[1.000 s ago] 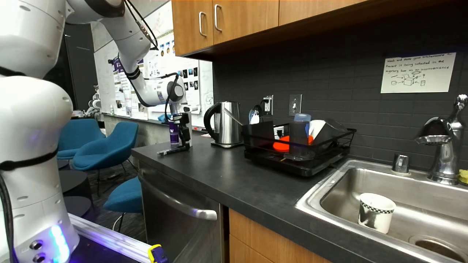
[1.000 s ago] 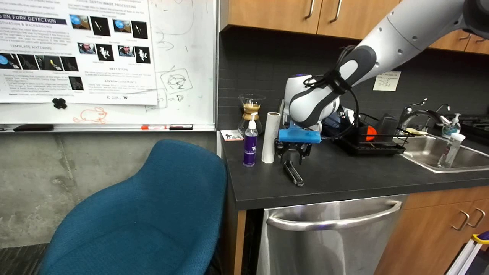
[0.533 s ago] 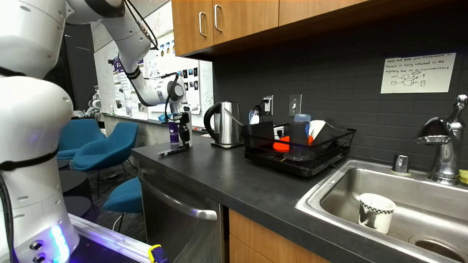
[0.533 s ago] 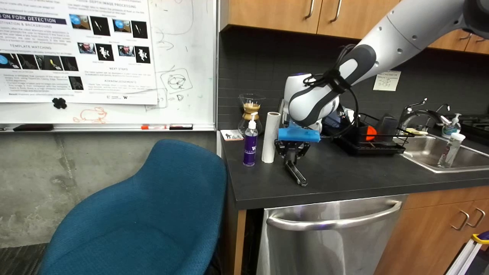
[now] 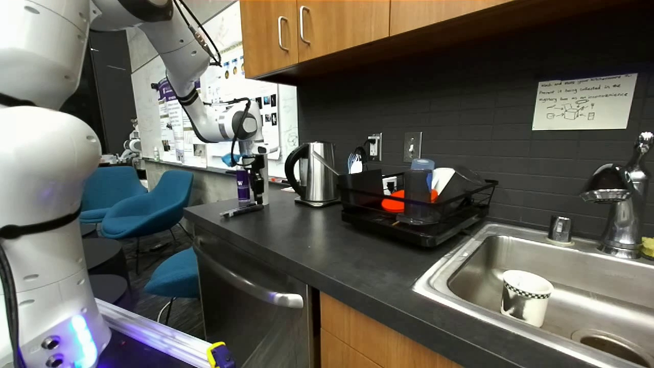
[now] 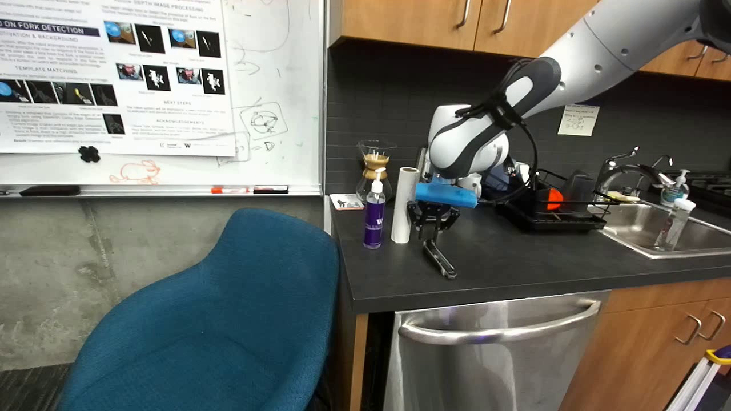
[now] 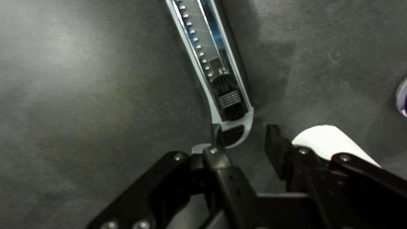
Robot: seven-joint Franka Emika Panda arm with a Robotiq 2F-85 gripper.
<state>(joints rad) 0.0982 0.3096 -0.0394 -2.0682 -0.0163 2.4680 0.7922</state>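
The box cutter (image 7: 218,68) lies on the dark counter (image 7: 95,95). In the wrist view it slants from the top middle of the frame down to the center. It has pale edges, a row of little shiny bumps and a black button (image 7: 229,98). The gripper (image 7: 244,135) is at the lower end of the box cutter. Its fingers (image 7: 274,143) are spread part of the way, with a gap between them. One finger is in front of the end of the box cutter, and I cannot tell if they touch. The other finger is farther right.

A white roll (image 7: 330,143) shows at the lower right of the wrist view, partly behind the gripper. In an exterior view the white roll stands up near the middle of the frame. A purple spray bottle (image 6: 374,220) stands just left of it, and a glass pot (image 6: 375,162) is behind the bottle. A blue chair (image 6: 217,319) fills the lower left of that frame, and a big poster (image 6: 171,123) is at the upper left.

In an exterior view a silver kettle (image 5: 321,176) stands in the middle of the frame, near a black dish rack (image 5: 431,238) with a red thing (image 5: 393,203) in it. At the lower right, a white cup (image 5: 529,309) is inside a metal sink (image 5: 433,285).
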